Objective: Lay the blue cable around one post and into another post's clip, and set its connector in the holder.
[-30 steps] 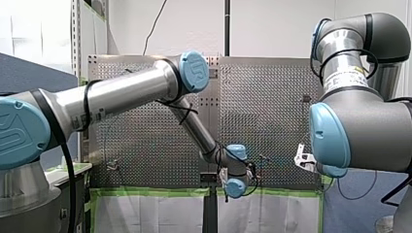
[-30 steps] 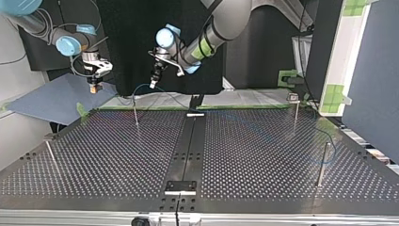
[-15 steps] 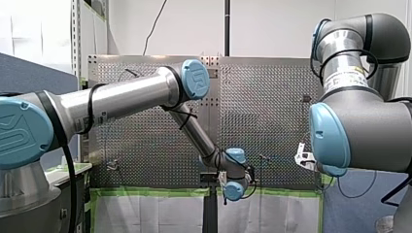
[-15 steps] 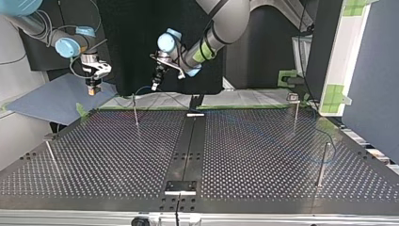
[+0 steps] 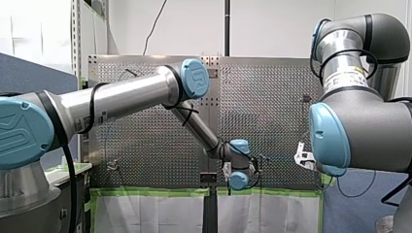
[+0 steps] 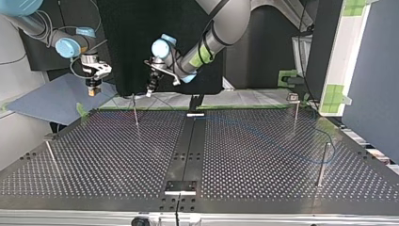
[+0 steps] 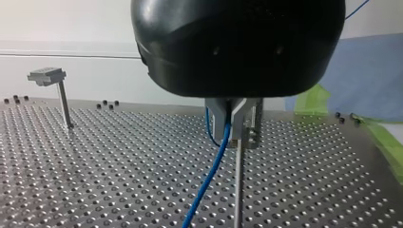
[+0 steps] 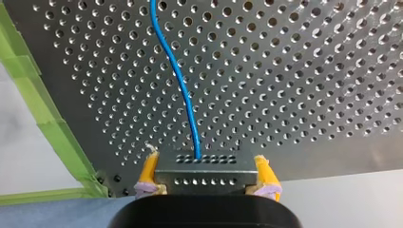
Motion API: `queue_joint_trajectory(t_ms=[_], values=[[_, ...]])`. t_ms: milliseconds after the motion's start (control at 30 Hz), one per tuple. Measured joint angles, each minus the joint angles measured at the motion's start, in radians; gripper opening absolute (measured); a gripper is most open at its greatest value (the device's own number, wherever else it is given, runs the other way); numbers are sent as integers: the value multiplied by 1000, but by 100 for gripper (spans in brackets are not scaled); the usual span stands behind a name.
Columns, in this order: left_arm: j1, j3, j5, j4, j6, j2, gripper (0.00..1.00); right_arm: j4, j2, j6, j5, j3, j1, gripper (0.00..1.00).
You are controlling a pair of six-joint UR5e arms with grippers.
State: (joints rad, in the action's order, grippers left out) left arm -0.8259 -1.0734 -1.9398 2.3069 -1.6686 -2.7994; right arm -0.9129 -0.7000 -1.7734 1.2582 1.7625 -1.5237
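Left end effector (image 7: 232, 124) clenched on cable (image 7: 212, 168), just beside post (image 7: 237, 190). Right end effector (image 8: 206, 173) grasping connector (image 8: 204, 164), apart from post. Judgement: clipping and connector seating outstanding; wrap unconfirmed.

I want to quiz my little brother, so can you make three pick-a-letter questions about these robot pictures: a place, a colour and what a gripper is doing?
1. Where is the connector?
A. on the floor
B. between my right gripper's yellow pads
C. in a person's hand

2. What colour is the cable?
A. red
B. green
C. blue

3. What is my left gripper doing?
A. pinching the cable
B. hanging open, empty
C. squeezing the connector

Answers:
1 B, the right wrist view shows the pads clamping its sides.
2 C, it runs blue from the connector.
3 A, the left wrist view shows it coming from between the shut fingers.
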Motion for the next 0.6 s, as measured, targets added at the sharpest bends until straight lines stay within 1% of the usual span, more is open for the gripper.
queue_joint_trajectory(t_ms=[167, 300, 600], values=[[-4, 13, -2, 6, 8, 4, 0, -2, 1, 0, 0, 0, 0, 5], [-12, 11, -2, 21, 15, 8, 0, -5, 2, 1, 0, 0, 2, 5], [-29, -45, 7, 26, 51, 51, 0, -14, 6, -3, 2, 0, 4, 5]])
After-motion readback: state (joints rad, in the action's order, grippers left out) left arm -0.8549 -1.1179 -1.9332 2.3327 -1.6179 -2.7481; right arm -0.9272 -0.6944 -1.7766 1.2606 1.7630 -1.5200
